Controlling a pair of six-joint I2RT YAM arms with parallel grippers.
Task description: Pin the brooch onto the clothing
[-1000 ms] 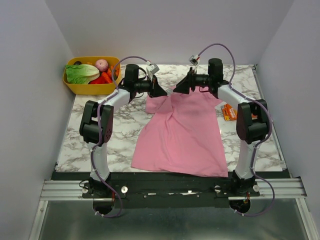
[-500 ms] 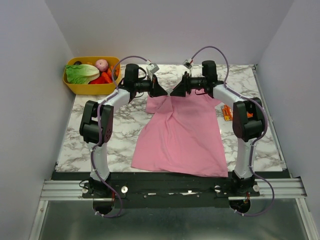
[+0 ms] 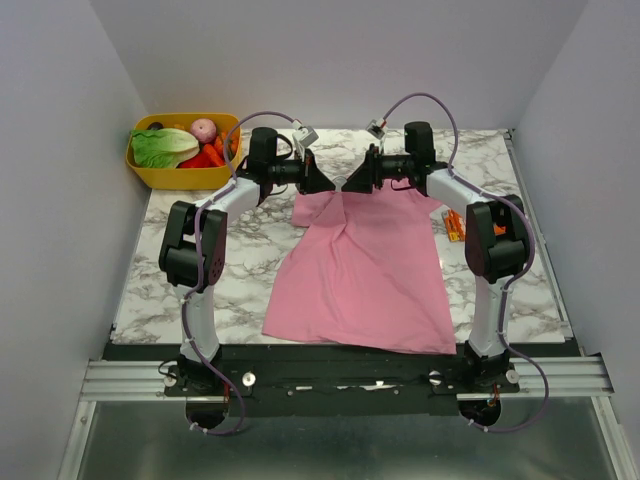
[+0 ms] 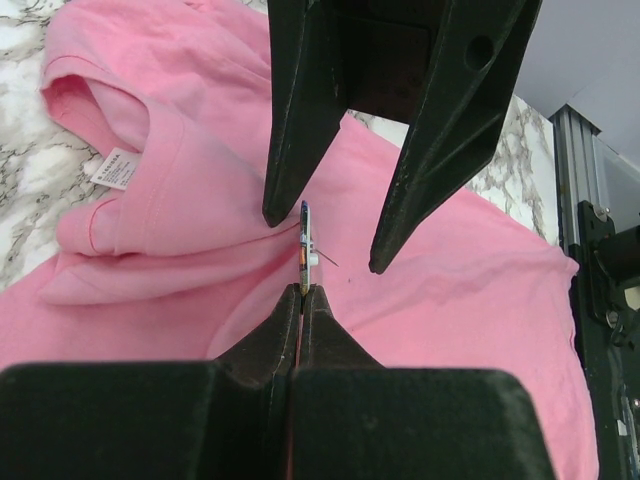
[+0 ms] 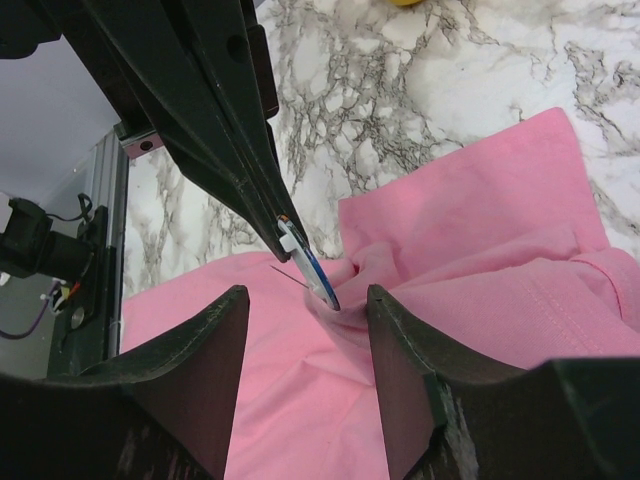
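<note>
The left pincer, fully closed, is gripping the brooch edge-on above the clothing; the right pincer, part open and empty, is straddling it; next likely calls for closing gently on the brooch.

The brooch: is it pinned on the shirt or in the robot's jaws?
In the jaws. The left gripper, jaws shut, pinches the brooch edge-on over the pink T-shirt, its pin bare.
</note>
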